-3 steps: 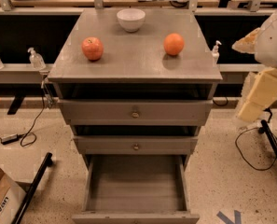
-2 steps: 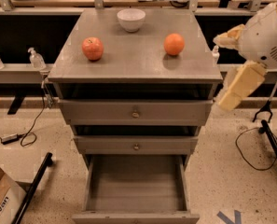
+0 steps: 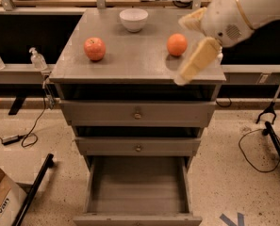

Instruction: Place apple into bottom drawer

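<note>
The apple [image 3: 94, 48], red with yellowish patches, sits on the left of the grey cabinet top [image 3: 130, 60]. The bottom drawer [image 3: 137, 188] is pulled out, and nothing shows inside it. My gripper [image 3: 179, 51] hangs over the right side of the cabinet top, open, with its cream fingers [image 3: 198, 60] spread in front of and beside an orange fruit [image 3: 176, 43]. It holds nothing. The apple is well to its left. The white arm comes in from the upper right.
A white bowl [image 3: 133, 19] stands at the back of the cabinet top. The two upper drawers with brass knobs [image 3: 137, 114] are shut. A cardboard box [image 3: 0, 202] and a black pole [image 3: 33, 192] lie at the lower left. Cables and a stand [image 3: 274, 126] are on the right.
My arm has swung left from the frame's right edge to over the right side of the cabinet top, beside the orange fruit. The apple, bowl and drawers have not moved.
</note>
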